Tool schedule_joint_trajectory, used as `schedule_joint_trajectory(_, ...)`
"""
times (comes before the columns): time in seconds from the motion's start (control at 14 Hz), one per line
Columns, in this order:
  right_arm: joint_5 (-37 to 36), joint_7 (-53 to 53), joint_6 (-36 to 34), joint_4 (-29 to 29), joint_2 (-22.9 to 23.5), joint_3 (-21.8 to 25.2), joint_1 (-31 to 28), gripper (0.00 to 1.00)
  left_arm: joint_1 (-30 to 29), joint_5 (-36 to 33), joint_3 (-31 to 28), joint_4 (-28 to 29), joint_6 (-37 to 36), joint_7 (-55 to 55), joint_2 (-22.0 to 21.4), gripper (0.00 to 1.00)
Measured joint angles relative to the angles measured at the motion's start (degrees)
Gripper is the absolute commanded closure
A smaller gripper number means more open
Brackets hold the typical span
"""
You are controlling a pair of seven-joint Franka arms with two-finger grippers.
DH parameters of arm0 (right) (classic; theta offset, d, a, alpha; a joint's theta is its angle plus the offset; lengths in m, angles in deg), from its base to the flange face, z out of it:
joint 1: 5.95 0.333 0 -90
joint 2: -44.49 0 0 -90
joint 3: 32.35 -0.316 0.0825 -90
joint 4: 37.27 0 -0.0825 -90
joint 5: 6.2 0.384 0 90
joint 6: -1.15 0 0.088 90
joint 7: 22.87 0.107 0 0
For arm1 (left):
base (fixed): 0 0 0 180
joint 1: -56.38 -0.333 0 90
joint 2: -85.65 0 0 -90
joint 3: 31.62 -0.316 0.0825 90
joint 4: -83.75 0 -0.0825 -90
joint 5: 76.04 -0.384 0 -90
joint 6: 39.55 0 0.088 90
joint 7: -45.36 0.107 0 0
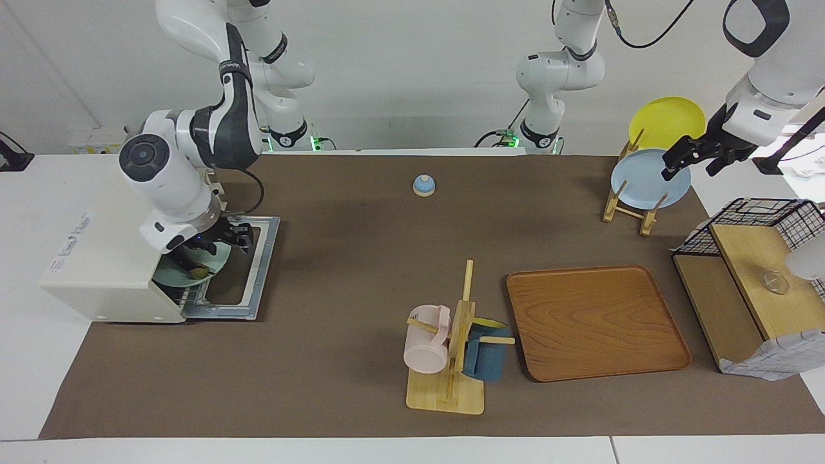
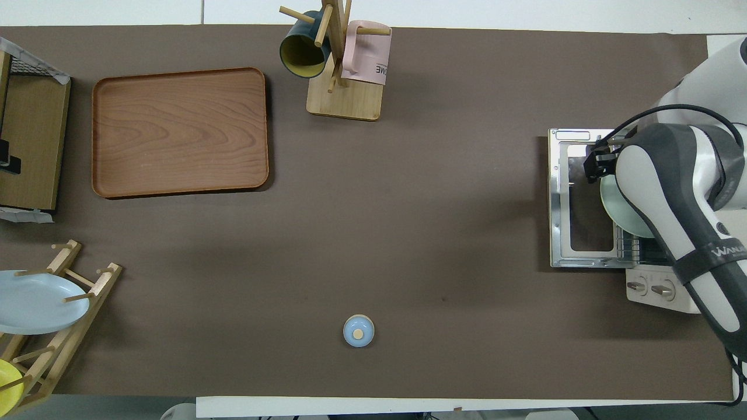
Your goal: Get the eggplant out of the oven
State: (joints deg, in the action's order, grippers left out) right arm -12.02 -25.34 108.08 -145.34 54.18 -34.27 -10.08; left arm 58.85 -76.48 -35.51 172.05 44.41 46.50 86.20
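Cream oven open, my right gripper at its mouth

Cream-white oven (image 1: 106,270) is sitting at the right arm's end of the table, its glass door (image 1: 248,270) lying dropped flat on the brown mat (image 1: 361,270). Mint-green plate (image 1: 193,267) is resting on the wire rack (image 2: 633,248) just inside the opening. I am seeing a small dark and yellowish-green shape (image 1: 198,273) on that plate; it is likely the eggplant, though I cannot tell for sure.

My right gripper (image 1: 240,236) is hanging over the plate's edge and the open door, wrist bent down toward the oven mouth. I cannot tell whether its fingers are spread or pinching anything.

My left gripper (image 1: 693,156) is waiting in the air over the blue plate (image 1: 648,180) in the wooden dish rack (image 1: 628,209), near the table corner at the left arm's end closest to the robots. Its fingers are looking spread, with nothing between them. A yellow plate (image 1: 667,119) is standing in the same rack.

Wooden tray (image 1: 596,322) is lying bare toward the left arm's end. Mug tree (image 1: 451,361) with a pink mug (image 1: 425,341) and a blue mug (image 1: 486,357) is standing at the table edge farthest from the robots. A small blue bell (image 1: 423,185) is sitting near the edge closest to the robots.
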Motion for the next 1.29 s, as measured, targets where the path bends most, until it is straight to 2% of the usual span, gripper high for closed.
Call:
schedule_joint_trajectory(0.21,-0.7,0.0,5.9,-4.5,0.0,-0.2,0.1,0.42,0.0,0.0,0.0,0.0,0.0,0.0,0.0,0.00)
schedule_joint_trajectory(0.29,-0.7,0.0,6.6,-5.2,-0.1,-0.2,0.1,0.49,0.0,0.0,0.0,0.0,0.0,0.0,0.0,0.00)
schedule_joint_trajectory(0.5,-2.9,0.0,7.4,-6.8,-0.2,-0.2,0.0,0.97,0.0,0.0,0.0,0.0,0.0,0.0,0.0,0.00)
schedule_joint_trajectory(0.71,-8.5,-0.2,7.9,-7.7,-0.6,-0.8,1.4,1.00,0.0,0.0,0.0,0.0,0.0,0.0,0.0,0.00)
schedule_joint_trajectory(0.93,-10.2,0.6,5.6,-6.1,-1.1,-0.7,5.7,1.00,0.0,0.0,0.0,0.0,0.0,0.0,0.0,0.00)
schedule_joint_trajectory(1.14,-10.1,12.4,-2.0,1.4,0.6,-0.9,16.8,1.00,0.0,0.0,0.0,0.0,0.0,0.0,0.0,0.00)
schedule_joint_trajectory(1.29,-9.1,25.6,-9.0,11.7,6.0,-1.3,27.5,1.00,0.0,0.0,0.0,0.0,0.0,0.0,0.0,0.00)
